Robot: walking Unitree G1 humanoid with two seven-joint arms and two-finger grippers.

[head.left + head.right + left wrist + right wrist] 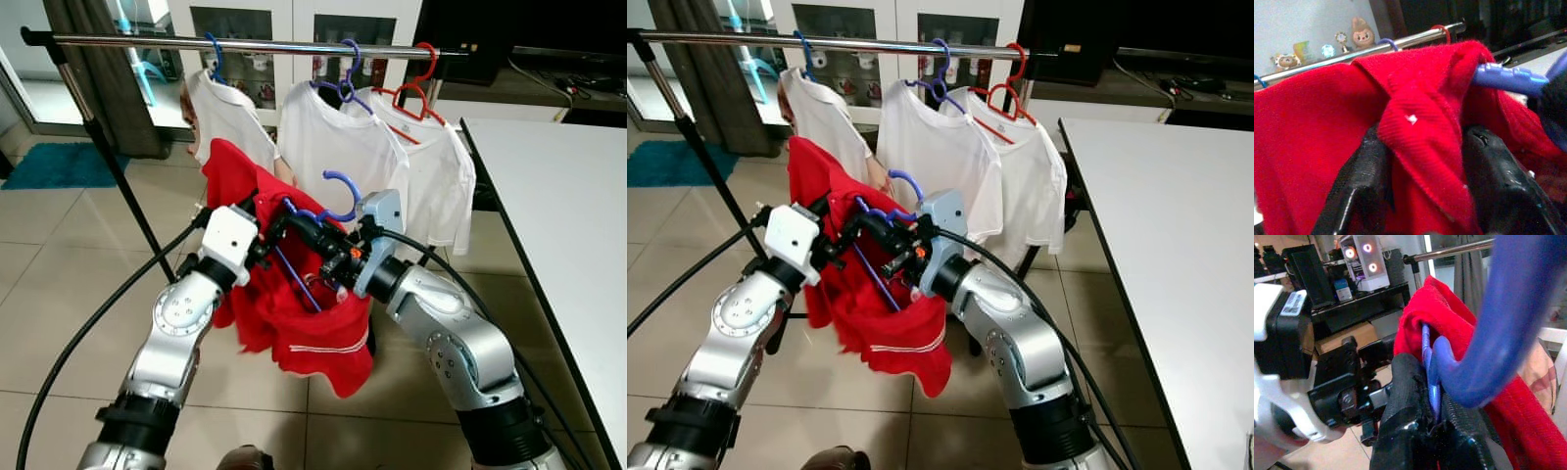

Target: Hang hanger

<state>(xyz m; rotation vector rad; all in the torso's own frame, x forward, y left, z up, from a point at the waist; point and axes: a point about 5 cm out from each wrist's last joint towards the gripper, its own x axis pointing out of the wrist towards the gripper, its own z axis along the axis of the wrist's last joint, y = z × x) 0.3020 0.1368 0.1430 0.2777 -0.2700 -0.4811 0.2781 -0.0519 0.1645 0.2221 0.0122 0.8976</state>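
Both arms are raised in front of the long chrome clothes rail (265, 43), well below it. The right gripper (1435, 396) clamps the neck of a blue plastic hanger (338, 196), whose hook curls upward short of the rail. A crumpled red shirt (284, 304) hangs from that hanger, and the left gripper (1422, 166) pinches a fold of its cloth. Three white T-shirts (338, 147) hang from the rail behind.

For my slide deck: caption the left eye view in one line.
Both grippers, left and right, hold a red shirt on a blue hanger below the clothes rail.
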